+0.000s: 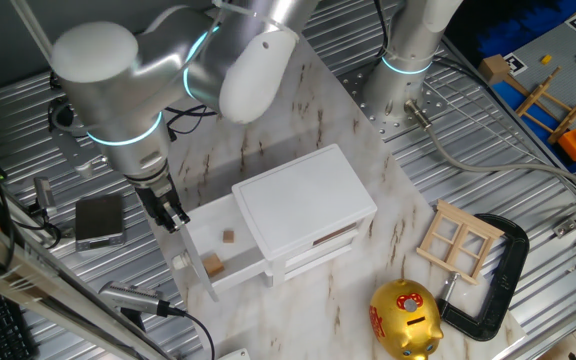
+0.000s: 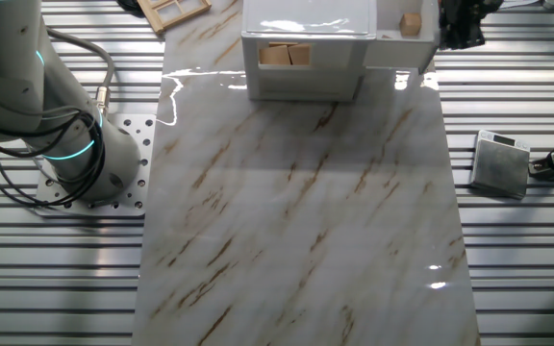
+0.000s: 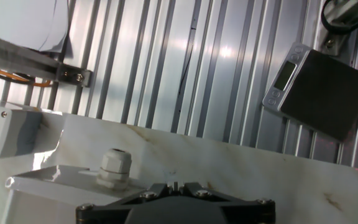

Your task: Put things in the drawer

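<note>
The white cabinet (image 1: 303, 195) stands mid-table with its top drawer (image 1: 200, 232) pulled out to the left. Two tan wooden cubes lie in it, one (image 1: 228, 237) further back and one (image 1: 212, 264) near the front. In the other fixed view one cube (image 2: 411, 24) shows in the drawer (image 2: 404, 40). My gripper (image 1: 175, 220) hangs just outside the drawer's left end, its black fingers shut with nothing between them. In the hand view the shut gripper (image 3: 176, 185) sits to the right of the drawer's white round knob (image 3: 114, 168).
A pale wooden window frame (image 1: 458, 238), a black C-clamp (image 1: 503, 265) and a gold piggy bank (image 1: 405, 318) lie right of the cabinet. A small grey scale (image 1: 100, 220) (image 3: 319, 93) sits on the ribbed metal left of the gripper. The arm's base (image 1: 403, 60) stands behind.
</note>
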